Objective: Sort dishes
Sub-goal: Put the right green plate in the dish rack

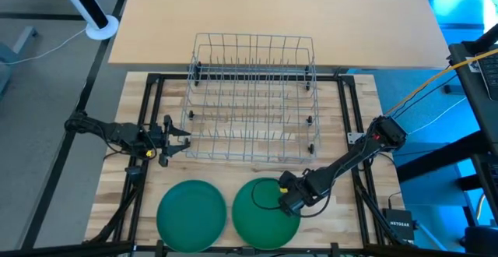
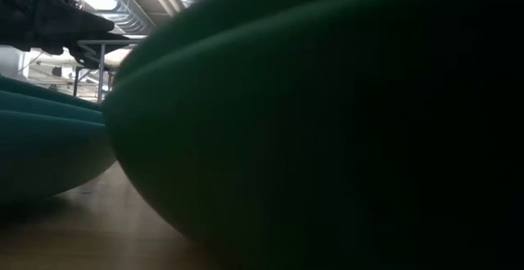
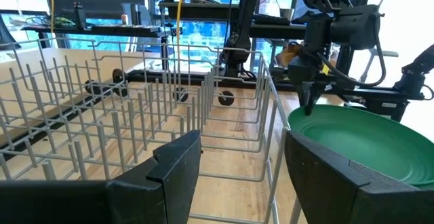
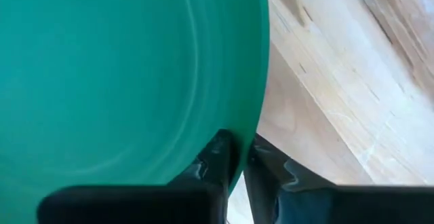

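Two piles of round green dishes lie near the table's front edge, one on the left (image 1: 191,214) and one on the right (image 1: 263,214); in the low view they fill the picture (image 2: 327,123). My right gripper (image 1: 290,200) points down at the right pile's right rim, shut on the top plate (image 3: 366,142). My left gripper (image 1: 177,139) waits open and level at the left side of the wire rack (image 1: 253,97), touching nothing; its fingers frame the rack (image 3: 135,102) in the left wrist view. My right gripper pinches the top plate's rim (image 4: 239,166) at the plate's right side. One finger (image 4: 215,157) is over the plate's inside and the other (image 4: 274,176) is outside the rim. The fingers come from above, pointing down. The plate lies about level on its pile.
The wire rack stands behind the plates, at the middle of the wooden board (image 1: 358,109), its prongs upright. A black frame (image 1: 152,109) runs around the board. Bare wood shows to the right of the right pile (image 4: 325,115).
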Controlling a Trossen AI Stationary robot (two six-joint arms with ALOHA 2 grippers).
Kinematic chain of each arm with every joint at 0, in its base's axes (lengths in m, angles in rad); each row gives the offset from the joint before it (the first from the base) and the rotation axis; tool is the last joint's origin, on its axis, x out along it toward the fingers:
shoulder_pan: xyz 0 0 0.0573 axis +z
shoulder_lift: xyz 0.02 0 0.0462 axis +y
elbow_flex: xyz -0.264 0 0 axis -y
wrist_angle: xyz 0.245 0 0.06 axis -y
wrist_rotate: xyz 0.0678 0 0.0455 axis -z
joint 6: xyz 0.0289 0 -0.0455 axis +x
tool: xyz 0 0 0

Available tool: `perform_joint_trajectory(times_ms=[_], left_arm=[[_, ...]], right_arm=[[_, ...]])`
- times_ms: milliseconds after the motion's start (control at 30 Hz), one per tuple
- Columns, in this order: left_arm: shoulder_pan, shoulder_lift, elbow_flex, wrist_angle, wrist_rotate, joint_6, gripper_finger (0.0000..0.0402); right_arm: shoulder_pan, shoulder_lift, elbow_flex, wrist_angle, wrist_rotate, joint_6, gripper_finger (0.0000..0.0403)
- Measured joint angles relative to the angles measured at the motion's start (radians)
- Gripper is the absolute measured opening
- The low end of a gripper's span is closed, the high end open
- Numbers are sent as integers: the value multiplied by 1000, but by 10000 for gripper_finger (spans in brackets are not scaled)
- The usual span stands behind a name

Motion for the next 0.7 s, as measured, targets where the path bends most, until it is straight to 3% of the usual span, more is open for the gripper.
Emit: perform_joint_trajectory(times_ms=[700], left_arm=[[0,0,0,0,0,0,205]], right_arm=[[3,2,204,-259,121,-22,27]])
